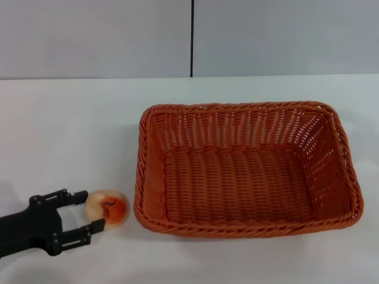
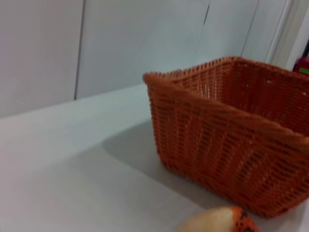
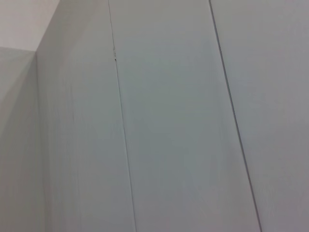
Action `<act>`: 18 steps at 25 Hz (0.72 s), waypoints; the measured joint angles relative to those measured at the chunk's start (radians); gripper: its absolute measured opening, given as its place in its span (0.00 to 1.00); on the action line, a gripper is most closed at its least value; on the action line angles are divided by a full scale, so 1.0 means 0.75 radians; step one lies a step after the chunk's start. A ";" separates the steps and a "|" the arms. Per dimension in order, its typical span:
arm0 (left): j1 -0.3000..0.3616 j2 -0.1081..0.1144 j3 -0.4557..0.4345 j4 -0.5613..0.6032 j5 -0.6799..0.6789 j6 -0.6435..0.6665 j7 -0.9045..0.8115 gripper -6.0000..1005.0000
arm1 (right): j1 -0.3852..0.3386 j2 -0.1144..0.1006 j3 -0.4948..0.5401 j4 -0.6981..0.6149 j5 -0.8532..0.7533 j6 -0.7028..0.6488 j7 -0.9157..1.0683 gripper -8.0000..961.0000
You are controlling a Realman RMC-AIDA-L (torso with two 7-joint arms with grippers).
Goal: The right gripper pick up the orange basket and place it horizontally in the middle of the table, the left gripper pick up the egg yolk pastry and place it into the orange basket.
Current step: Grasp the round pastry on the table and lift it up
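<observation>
The basket (image 1: 246, 168) lies lengthwise mid-table (image 1: 71, 136), so the right arm's share looks finished; that arm is out of sight. Near the front left edge, the left gripper (image 1: 87, 210) is open at the pastry (image 1: 107, 206), just beside the basket's left rim. Lifting it in remains.

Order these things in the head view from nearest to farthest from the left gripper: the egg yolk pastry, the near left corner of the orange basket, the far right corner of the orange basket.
1. The egg yolk pastry, at the fingertips of the left gripper.
2. Near left corner of the orange basket, just right of the pastry.
3. Far right corner of the basket, toward the back right of the table.
</observation>
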 joint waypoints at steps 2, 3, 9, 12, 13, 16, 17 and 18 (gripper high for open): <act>-0.002 -0.002 0.008 -0.028 0.005 -0.020 0.016 0.71 | 0.015 0.000 0.001 0.020 0.001 0.004 0.000 0.64; -0.002 -0.002 0.008 -0.028 0.005 -0.020 0.016 0.71 | 0.015 0.000 0.001 0.020 0.001 0.004 0.000 0.64; -0.006 -0.003 0.000 -0.107 -0.006 -0.078 0.075 0.68 | 0.028 -0.002 0.009 0.049 0.001 0.010 -0.001 0.64; -0.012 -0.003 0.000 -0.127 -0.007 -0.083 0.077 0.67 | 0.033 -0.002 0.024 0.073 0.001 0.010 -0.001 0.64; -0.012 -0.003 0.000 -0.127 -0.007 -0.083 0.077 0.66 | 0.033 -0.002 0.024 0.073 0.001 0.010 -0.001 0.64; -0.010 -0.005 -0.031 -0.146 -0.017 -0.087 0.083 0.65 | 0.039 -0.002 0.040 0.103 0.000 0.011 -0.002 0.64; -0.005 -0.004 -0.055 -0.156 -0.028 -0.088 0.090 0.61 | 0.041 -0.002 0.045 0.115 -0.004 0.011 -0.003 0.64; -0.005 -0.004 -0.055 -0.156 -0.028 -0.088 0.090 0.57 | 0.041 -0.002 0.045 0.115 -0.004 0.011 -0.003 0.64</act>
